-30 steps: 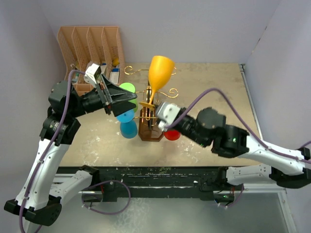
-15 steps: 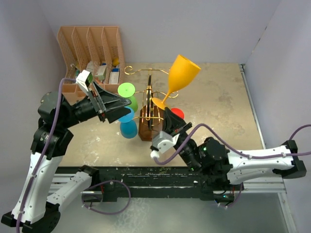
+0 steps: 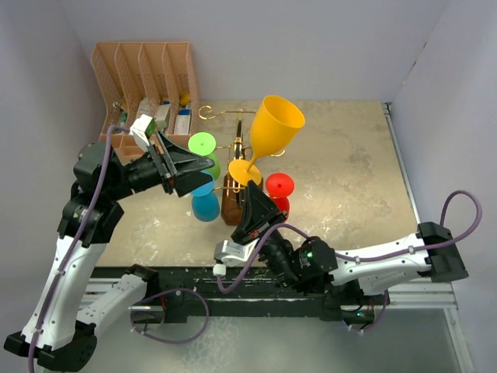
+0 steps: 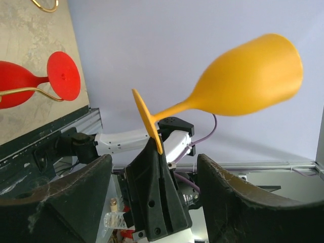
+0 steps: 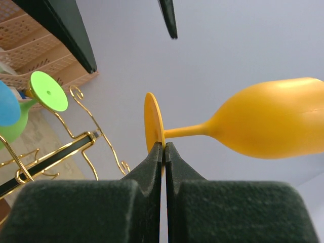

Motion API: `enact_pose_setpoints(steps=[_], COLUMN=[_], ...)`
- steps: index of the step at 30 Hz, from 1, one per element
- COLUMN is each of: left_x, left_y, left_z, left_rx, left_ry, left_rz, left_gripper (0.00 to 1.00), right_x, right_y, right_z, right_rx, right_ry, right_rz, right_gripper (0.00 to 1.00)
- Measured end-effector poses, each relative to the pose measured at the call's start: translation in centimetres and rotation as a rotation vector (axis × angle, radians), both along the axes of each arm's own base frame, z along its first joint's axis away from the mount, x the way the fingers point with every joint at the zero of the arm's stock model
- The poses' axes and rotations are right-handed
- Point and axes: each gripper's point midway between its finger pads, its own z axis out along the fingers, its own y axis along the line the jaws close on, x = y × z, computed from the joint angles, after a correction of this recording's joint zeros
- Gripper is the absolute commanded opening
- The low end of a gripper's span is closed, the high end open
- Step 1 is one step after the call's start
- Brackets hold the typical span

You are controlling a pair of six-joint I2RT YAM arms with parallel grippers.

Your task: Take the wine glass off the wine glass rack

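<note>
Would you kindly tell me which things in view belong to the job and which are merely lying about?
Job: orange wine glass, pinched by its foot in the right gripper; wine glass rack.
Lying about: green glass, blue glass and red glass on the rack; peach file organiser at the back left.

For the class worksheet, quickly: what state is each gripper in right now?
Left gripper: open, holding nothing.
Right gripper: closed on the foot of the orange wine glass.
</note>
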Motion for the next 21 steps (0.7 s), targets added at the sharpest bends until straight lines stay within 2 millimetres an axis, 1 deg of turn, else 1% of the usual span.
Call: enact_pose_setpoints(steps=[6,14,18,21], left_x=[0.5,0.3,0.2,0.2], left_y=[-0.3,-0.5,-0.5,-0.5], left_z=[-1.7,-1.7,-1.7,-1.7], left_rx=[0.013,0.010,0.010,0.009], left_ry=[0.045,0.045,0.045,0.046], left_rz=[-0.014,-0.037,-0.041,-0.043], left_gripper=[0.68,0.67,0.67,0.61], right_x=[-0.2,-0.6,-0.7,-0.9], right_y=[1.0,1.1,2.4,3.6], right_z=[-0.5,-0.3,-1.1,-2.0], right_rx=[-0.047,-0.041,-0.072,-0.106], right_ry=[-0.047,-0.062,-0.073,-0.082], right_rz=[-0.027,-0.029,-0.027,-0.021], right_gripper=[0.00,0.00,0.00,0.00])
